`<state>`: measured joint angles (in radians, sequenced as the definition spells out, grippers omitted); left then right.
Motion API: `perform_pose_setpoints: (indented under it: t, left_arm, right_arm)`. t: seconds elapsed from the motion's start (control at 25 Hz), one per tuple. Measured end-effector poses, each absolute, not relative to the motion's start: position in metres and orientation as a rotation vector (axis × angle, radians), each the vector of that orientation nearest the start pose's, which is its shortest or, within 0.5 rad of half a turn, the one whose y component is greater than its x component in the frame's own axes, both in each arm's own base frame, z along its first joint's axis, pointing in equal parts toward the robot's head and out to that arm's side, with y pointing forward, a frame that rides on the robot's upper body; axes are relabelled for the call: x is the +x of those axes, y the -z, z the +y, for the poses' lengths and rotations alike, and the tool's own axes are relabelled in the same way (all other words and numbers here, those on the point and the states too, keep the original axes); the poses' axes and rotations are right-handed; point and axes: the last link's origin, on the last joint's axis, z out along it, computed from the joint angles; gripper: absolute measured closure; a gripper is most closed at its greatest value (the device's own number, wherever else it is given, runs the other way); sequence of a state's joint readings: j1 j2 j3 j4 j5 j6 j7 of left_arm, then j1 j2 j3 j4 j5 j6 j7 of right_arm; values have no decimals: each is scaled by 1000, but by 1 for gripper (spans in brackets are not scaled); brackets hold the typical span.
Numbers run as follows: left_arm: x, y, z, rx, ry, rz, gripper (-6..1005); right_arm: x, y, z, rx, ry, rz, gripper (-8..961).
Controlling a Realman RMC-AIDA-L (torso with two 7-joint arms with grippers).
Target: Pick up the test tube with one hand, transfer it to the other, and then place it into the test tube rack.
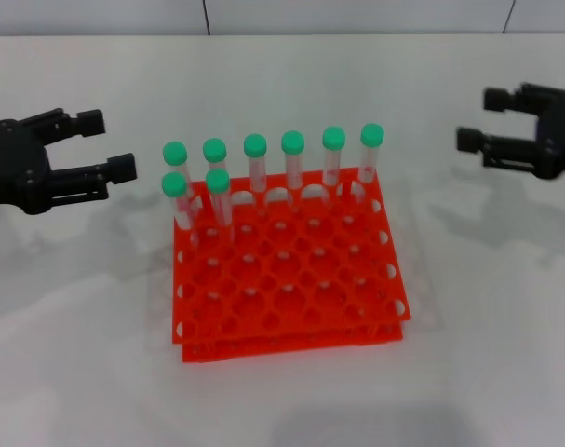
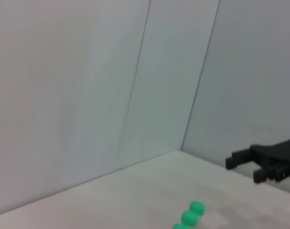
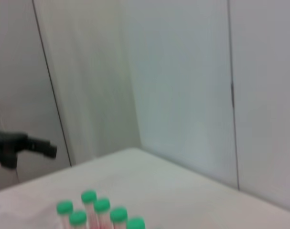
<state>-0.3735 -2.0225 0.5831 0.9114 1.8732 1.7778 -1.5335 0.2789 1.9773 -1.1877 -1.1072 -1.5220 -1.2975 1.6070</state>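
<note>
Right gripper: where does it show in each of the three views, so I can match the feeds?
Head view: the right gripper hangs open at the right edge, beside and apart from the test tube rack.
Left wrist view: the same gripper shows far off at the right edge, above the table.
Right wrist view: not in it; the dark gripper there is the left gripper.
Shared landmark: the green caps.

Open white table (image 1: 487,307) either side of bright orange-red plastic rack (image 1: 291,289); green-capped clear tubes (image 1: 292,168) crowding far rows, near holes free.
</note>
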Motion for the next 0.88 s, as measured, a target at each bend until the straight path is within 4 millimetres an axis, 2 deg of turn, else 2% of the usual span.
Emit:
perform_pose_setpoints:
  t: [0.12,0.32,0.88]
  left_arm:
    - [-277,-82,301,-2583,873,-655,123]
    - [-274,-73,301,-2594,907,-677,124]
    - [-272,-67,297,-2641,904,-672,124]
  right_arm:
    - [244,-68,331,-2553,-655,498,237]
    - [254,-80,326,-2542,-651,516,236]
    - [253,-68,318,-2621,-607,510,237]
